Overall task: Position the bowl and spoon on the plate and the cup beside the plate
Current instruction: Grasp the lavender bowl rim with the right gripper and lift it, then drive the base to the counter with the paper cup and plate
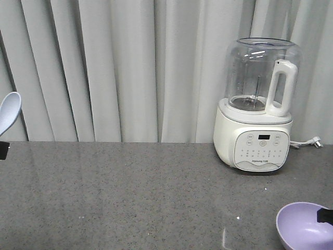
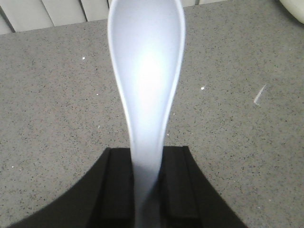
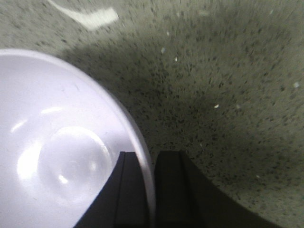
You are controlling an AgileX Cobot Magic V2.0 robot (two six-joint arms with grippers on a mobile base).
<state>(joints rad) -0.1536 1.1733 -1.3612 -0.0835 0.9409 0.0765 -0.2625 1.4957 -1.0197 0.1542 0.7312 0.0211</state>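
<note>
Now: left gripper (image 2: pixel 147 159) pinching pale-blue spoon (image 2: pixel 146 80) handle; right gripper (image 3: pixel 147 161) clamping glossy lavender bowl (image 3: pixel 57 156) rim.

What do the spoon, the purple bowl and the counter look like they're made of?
Spoon: likely plastic, pale blue, smooth, slightly translucent at the scoop. Bowl: probably plastic too, lavender, glossy with sharp highlights inside. Counter: seemingly polished stone or composite, grey, speckled, faintly reflective.

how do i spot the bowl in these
Find the white blender on the grey countertop. Toward the front view's bottom right corner is the bowl, its rim pinched by the right gripper. It is the only lavender thing.
</note>
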